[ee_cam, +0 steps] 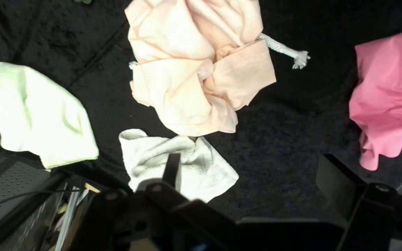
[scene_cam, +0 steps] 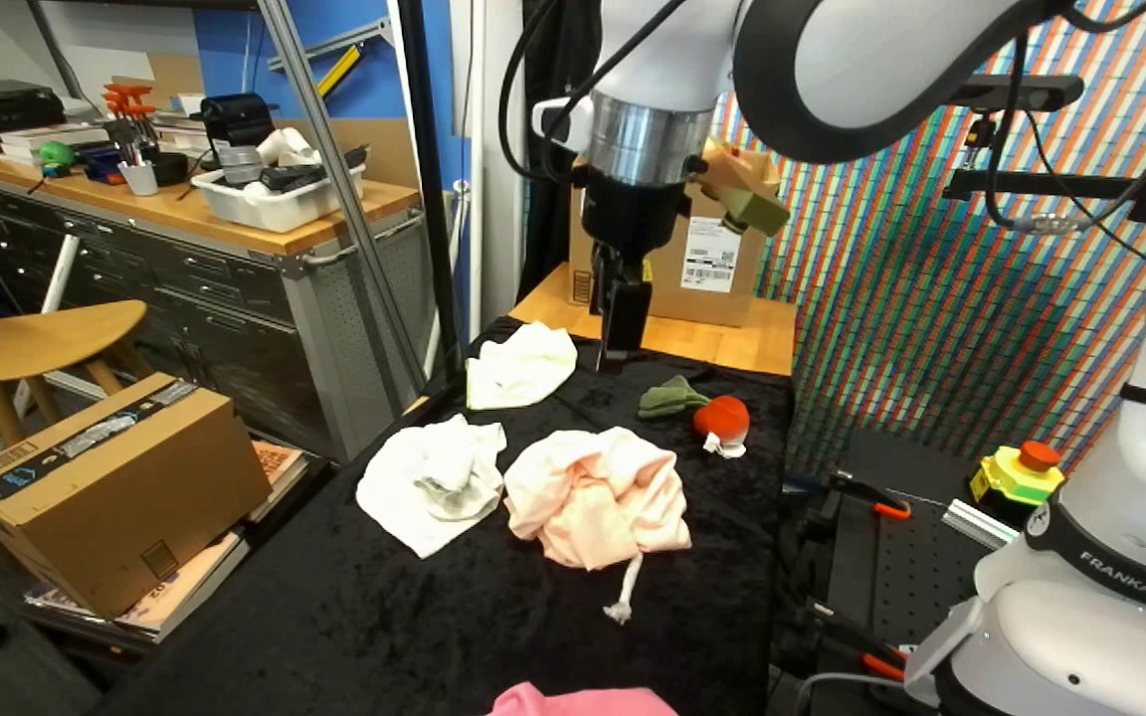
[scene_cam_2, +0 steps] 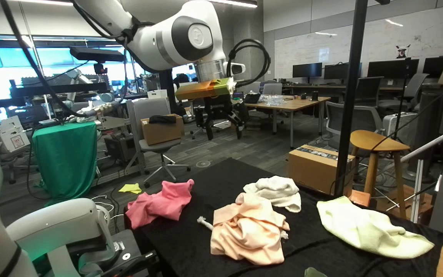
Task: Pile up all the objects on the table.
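My gripper (scene_cam_2: 224, 132) hangs high above the black table (scene_cam: 334, 626), its fingers (ee_cam: 340, 184) wide apart with nothing between them. In the middle of the table lies a bunched peach-pink cloth (ee_cam: 187, 69). A white rope (ee_cam: 284, 48) is partly under it, its ends poking out on two sides. Right beside the peach cloth is a white cloth (scene_cam: 434, 497); whether they overlap I cannot tell. A pale yellow cloth (scene_cam_2: 371, 231) lies apart from these, and so does a bright pink cloth (scene_cam_2: 164, 204) at an edge. The red ball-like item (scene_cam: 722, 418) has a green leafy piece (scene_cam: 670, 398) beside it.
A cardboard box (scene_cam: 712, 278) stands on the tan wooden board (scene_cam: 772, 333) bordering the table, close to the gripper in that view. A black post (scene_cam_2: 350, 96) rises along one side of the table. Another cardboard box (scene_cam_2: 313, 169) stands beyond that side.
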`<control>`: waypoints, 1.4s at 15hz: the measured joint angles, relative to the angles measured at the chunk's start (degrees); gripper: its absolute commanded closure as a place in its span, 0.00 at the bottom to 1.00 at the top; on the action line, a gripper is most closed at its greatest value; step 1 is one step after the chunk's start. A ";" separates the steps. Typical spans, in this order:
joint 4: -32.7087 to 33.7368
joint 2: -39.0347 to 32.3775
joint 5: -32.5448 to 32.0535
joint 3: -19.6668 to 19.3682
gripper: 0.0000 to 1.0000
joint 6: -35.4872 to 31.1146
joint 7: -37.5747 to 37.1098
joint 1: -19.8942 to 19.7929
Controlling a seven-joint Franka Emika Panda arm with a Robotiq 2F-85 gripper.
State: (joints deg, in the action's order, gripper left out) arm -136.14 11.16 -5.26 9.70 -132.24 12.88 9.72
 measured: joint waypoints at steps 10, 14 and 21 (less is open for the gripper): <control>-1.65 -9.98 -0.04 7.27 0.00 -5.02 -10.04 6.38; -2.42 -13.66 4.55 8.28 0.00 -6.38 -11.49 7.82; -3.53 -21.89 8.55 9.98 0.00 -10.11 -16.47 9.88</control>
State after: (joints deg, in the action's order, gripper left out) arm -139.67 -10.73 3.29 19.68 -142.35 -3.59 19.61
